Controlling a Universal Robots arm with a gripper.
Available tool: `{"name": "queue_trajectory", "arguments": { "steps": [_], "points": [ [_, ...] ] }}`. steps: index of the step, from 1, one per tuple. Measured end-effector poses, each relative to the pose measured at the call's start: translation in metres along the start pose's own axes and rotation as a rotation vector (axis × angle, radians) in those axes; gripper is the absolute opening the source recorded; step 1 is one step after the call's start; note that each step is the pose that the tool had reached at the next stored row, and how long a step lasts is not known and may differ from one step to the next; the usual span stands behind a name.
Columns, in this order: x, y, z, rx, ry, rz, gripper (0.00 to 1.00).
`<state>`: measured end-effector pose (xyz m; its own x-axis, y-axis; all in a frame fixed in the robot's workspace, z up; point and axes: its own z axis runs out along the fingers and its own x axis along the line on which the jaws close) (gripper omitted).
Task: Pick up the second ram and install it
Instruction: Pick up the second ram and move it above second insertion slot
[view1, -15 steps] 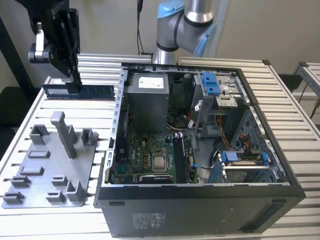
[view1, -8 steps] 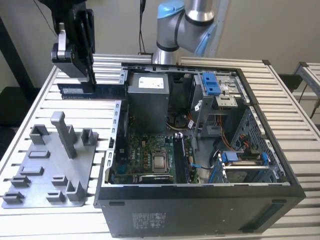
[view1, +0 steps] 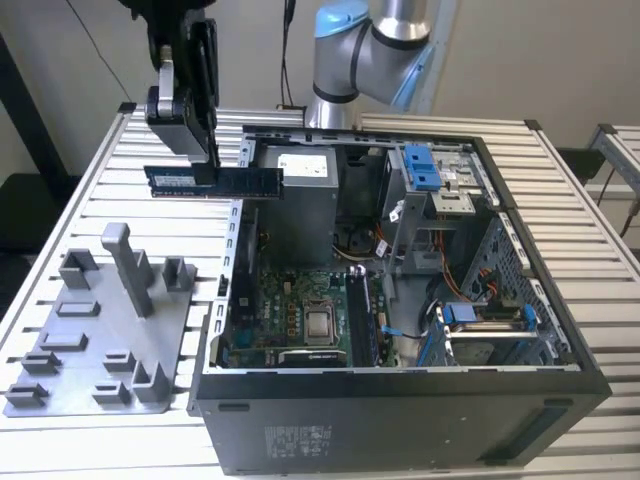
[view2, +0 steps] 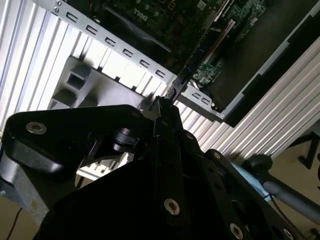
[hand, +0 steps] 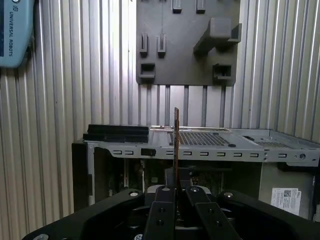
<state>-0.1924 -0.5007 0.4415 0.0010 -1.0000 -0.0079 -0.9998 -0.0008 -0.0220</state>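
Observation:
The second ram (view1: 215, 181), a long dark blue stick with black chips, hangs level in the air above the table, at the far left corner of the open computer case (view1: 400, 400). My gripper (view1: 205, 150) is shut on its top edge. In the first wrist view the ram (hand: 176, 135) shows edge-on as a thin strip rising from between the black fingers (hand: 165, 197), over the case's rear wall. In the second wrist view its thin edge (view2: 192, 57) runs out from the fingers over the motherboard (view2: 165, 22).
A grey plastic holder tray (view1: 100, 340) with upright posts lies on the slatted table at the exterior view's left. Inside the case are the motherboard (view1: 300, 320), a power supply (view1: 300, 200) and a drive cage (view1: 435, 180). The arm's base (view1: 360, 60) stands behind the case.

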Motion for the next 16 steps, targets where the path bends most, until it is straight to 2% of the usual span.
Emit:
{"name": "queue_trajectory", "arguments": {
  "steps": [16],
  "points": [
    [-0.0021, -0.0572, 0.0013, 0.0, -0.0001, -0.003, 0.14]
  ]
}}
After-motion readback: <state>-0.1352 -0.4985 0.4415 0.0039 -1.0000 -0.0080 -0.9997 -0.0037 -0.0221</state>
